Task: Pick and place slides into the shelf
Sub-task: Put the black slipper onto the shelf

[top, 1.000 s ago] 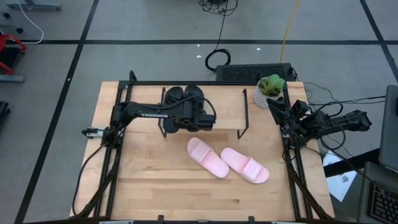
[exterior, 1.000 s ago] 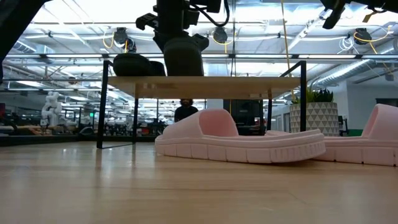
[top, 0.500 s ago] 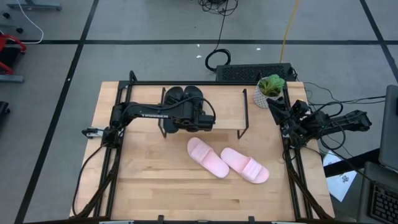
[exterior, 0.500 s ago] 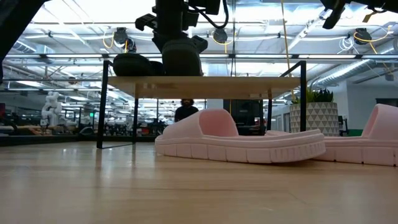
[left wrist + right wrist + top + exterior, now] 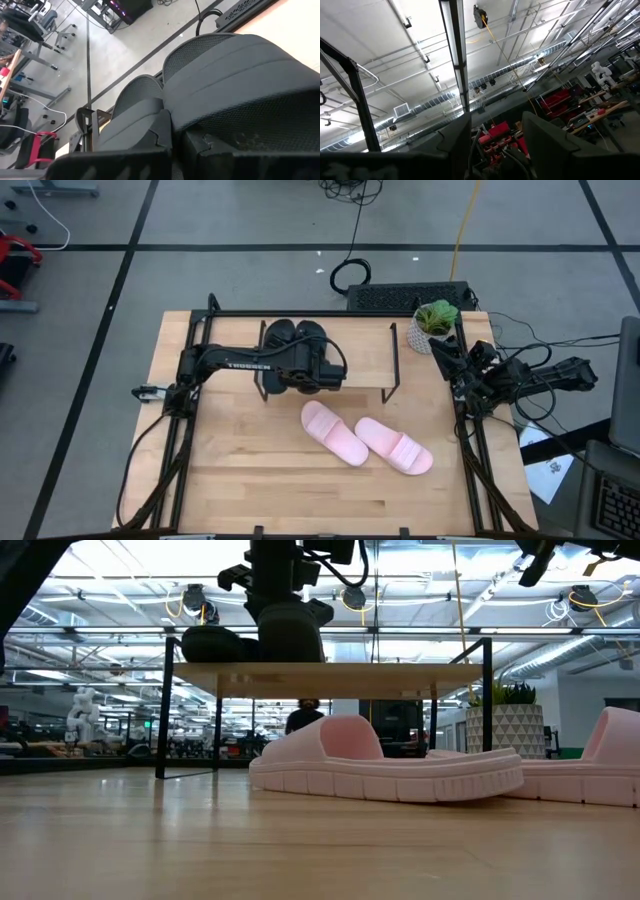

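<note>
Two black slides (image 5: 280,336) (image 5: 312,335) lie side by side, soles down, on the left part of the shelf's wooden top (image 5: 360,345). My left gripper (image 5: 312,368) reaches over the shelf's near edge, shut, at the inner side of the right-hand black slide (image 5: 240,90). The other black slide (image 5: 137,115) lies just beside it. Two pink slides (image 5: 335,432) (image 5: 395,446) rest on the table in front of the shelf. My right gripper (image 5: 495,145) waits open at the table's right edge, pointing up at the ceiling. My left gripper's shut fingertips (image 5: 200,142) lie against the inner side of the right-hand black slide, coming from the table's near side and slanting down. The fingers hide the exact place of contact. The slide rests flat on the shelf top (image 5: 400,677).
A potted plant (image 5: 432,325) stands at the shelf's right end. A dark keyboard-like case (image 5: 410,297) lies behind the table. The right half of the shelf top is bare, and bare tabletop (image 5: 250,470) lies in front of the pink slides.
</note>
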`<state>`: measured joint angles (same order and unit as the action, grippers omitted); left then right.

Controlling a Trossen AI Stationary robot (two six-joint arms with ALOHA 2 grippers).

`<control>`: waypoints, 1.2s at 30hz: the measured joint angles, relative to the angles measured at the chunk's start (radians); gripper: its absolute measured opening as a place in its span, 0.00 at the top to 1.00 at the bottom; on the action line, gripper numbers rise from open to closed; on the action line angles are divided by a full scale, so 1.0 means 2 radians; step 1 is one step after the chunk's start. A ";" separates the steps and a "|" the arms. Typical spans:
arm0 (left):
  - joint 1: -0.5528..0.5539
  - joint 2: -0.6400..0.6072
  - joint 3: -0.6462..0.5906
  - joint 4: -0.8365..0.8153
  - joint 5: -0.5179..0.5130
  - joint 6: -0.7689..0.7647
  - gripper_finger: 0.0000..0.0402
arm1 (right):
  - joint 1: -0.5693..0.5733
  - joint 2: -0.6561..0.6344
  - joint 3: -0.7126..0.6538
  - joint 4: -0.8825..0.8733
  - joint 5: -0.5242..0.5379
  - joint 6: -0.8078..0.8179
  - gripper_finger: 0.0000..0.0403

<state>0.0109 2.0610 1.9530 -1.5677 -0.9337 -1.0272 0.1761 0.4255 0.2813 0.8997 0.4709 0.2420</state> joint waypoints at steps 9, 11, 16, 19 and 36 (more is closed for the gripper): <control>-0.004 -0.003 -0.054 -0.001 0.001 -0.034 0.97 | 0.000 0.000 0.000 0.000 0.000 0.000 0.58; -0.007 -0.003 -0.055 -0.002 0.000 -0.037 0.95 | 0.000 0.000 0.000 0.000 0.000 0.000 0.58; -0.010 -0.001 -0.056 0.000 0.001 -0.039 0.91 | 0.000 0.000 0.000 0.000 0.000 0.000 0.58; -0.011 -0.001 -0.056 0.001 0.005 -0.038 0.88 | 0.000 0.000 0.000 0.000 0.000 0.000 0.58; -0.014 -0.001 -0.055 0.003 0.012 -0.028 0.71 | 0.000 0.000 0.000 0.000 0.000 0.000 0.58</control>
<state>-0.0174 2.0598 1.8423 -1.5624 -0.9096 -1.0824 0.1761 0.4256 0.2813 0.8997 0.4709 0.2412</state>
